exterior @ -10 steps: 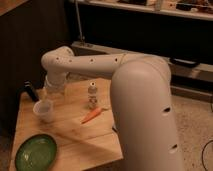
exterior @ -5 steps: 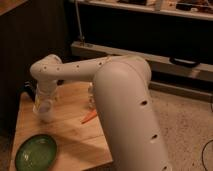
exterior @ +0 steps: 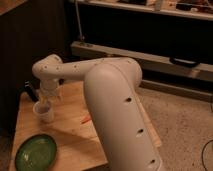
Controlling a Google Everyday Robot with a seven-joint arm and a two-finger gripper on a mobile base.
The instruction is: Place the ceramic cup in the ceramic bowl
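Note:
The white ceramic cup stands upright on the left part of the wooden table. The green ceramic bowl sits at the table's front left corner, in front of the cup and apart from it. My gripper hangs from the white arm's wrist directly over the cup, reaching down to its rim. The large white arm crosses the middle of the view and hides much of the table behind it.
A sliver of an orange carrot shows beside the arm, right of the cup. A small dark object sits at the table's left edge. A dark shelf unit stands behind the table. Speckled floor lies to the right.
The arm has swung further left and toward the camera, bringing the gripper down over the cup. The small bottle is now hidden behind the arm and only a sliver of the carrot still shows.

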